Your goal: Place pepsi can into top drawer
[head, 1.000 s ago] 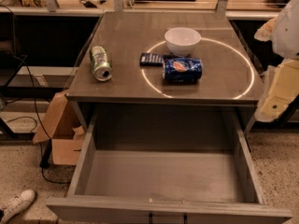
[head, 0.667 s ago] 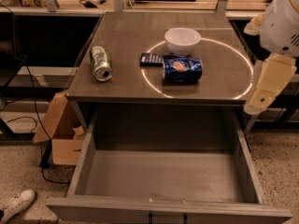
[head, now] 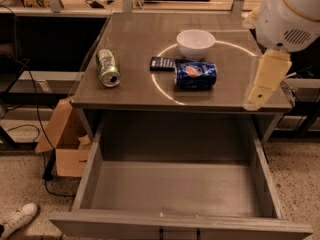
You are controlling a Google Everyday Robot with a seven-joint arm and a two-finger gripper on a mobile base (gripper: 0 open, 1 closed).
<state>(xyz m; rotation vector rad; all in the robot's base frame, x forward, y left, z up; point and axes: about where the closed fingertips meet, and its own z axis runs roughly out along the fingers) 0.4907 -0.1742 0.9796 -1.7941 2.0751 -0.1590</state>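
The pepsi can (head: pixel 195 74) lies on its side near the middle of the tabletop (head: pixel 135 39), logo facing up. The top drawer (head: pixel 180 194) is pulled fully open below the table's front edge, and its grey-brown inside holds nothing. My gripper (head: pixel 254 101) hangs from the white arm (head: pixel 292 14) at the right, over the table's right front corner. It is about a can's length to the right of the pepsi can and holds nothing that I can see.
A white bowl (head: pixel 195 43) stands just behind the can. A flat dark-blue packet (head: pixel 161 63) lies to the can's left. A green-and-silver can (head: pixel 108 68) lies on its side at the table's left. A cardboard box (head: pixel 65 139) and a shoe (head: pixel 17 219) are on the floor at the left.
The arm and gripper have moved left from the right edge of the view, coming over the table's right front corner. The cans, bowl and drawer have not moved.
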